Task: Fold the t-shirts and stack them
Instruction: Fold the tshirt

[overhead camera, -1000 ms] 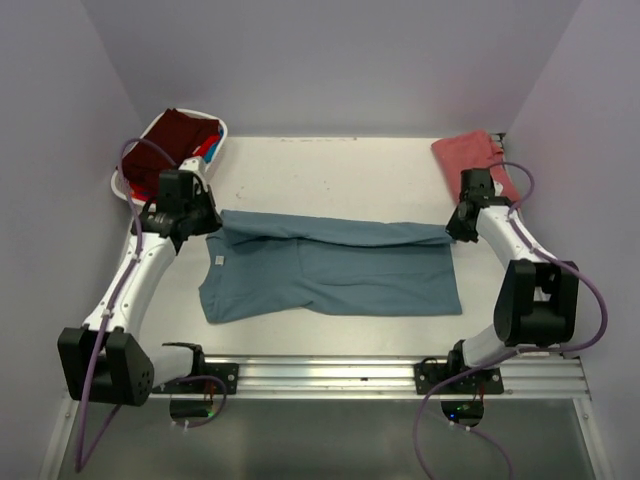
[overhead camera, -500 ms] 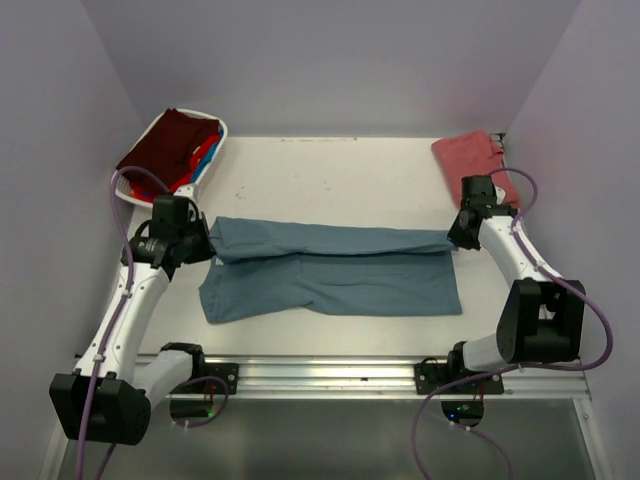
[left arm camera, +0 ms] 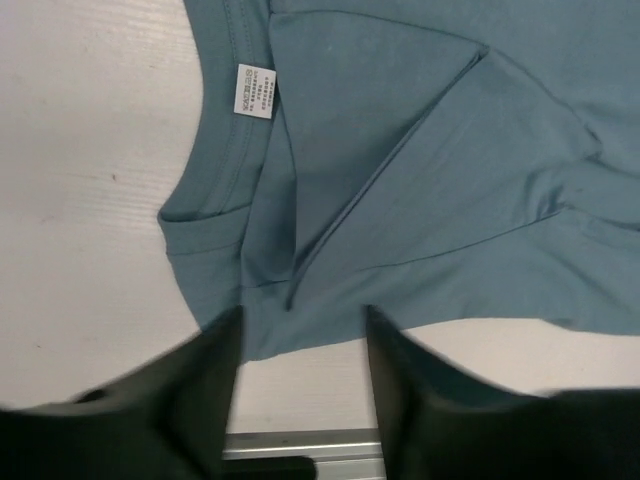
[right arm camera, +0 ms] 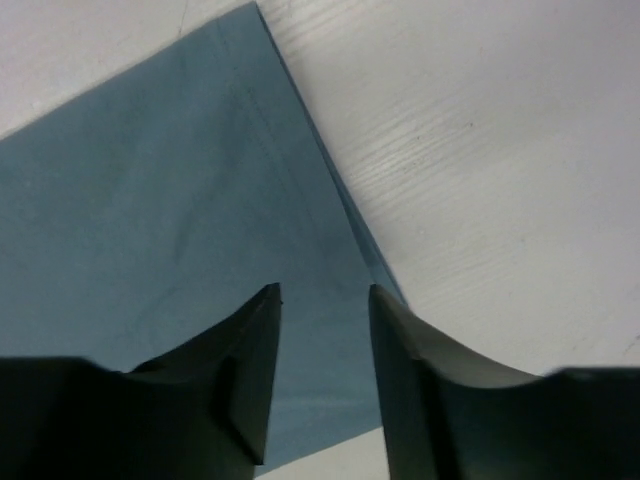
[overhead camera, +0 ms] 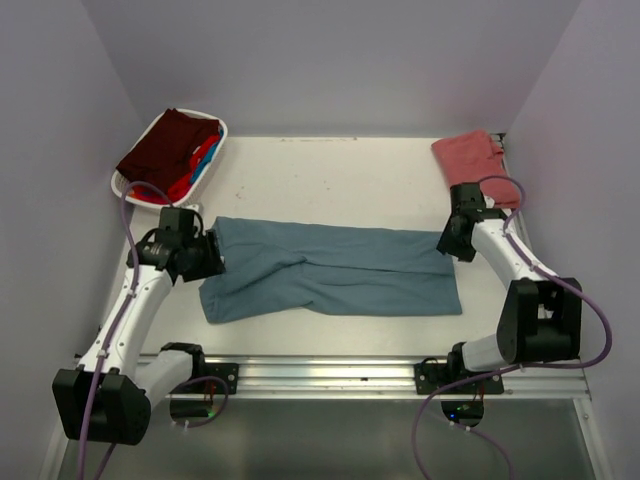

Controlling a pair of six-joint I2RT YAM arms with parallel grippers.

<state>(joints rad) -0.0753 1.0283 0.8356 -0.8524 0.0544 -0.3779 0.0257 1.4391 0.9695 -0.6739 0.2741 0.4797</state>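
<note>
I log the teal shirt (overhead camera: 330, 272) flat on the table (overhead camera: 330, 180), long axis left to right, collar end just beside the left gripper (overhead camera: 208, 256), hem end beside the right gripper (overhead camera: 448, 244), both with jaws parted, holding nothing; each arm is nearest its own end.

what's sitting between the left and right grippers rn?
Only the teal-blue t-shirt, partly folded, spans from left gripper to right gripper; nothing else. Seen in top external view.
</note>
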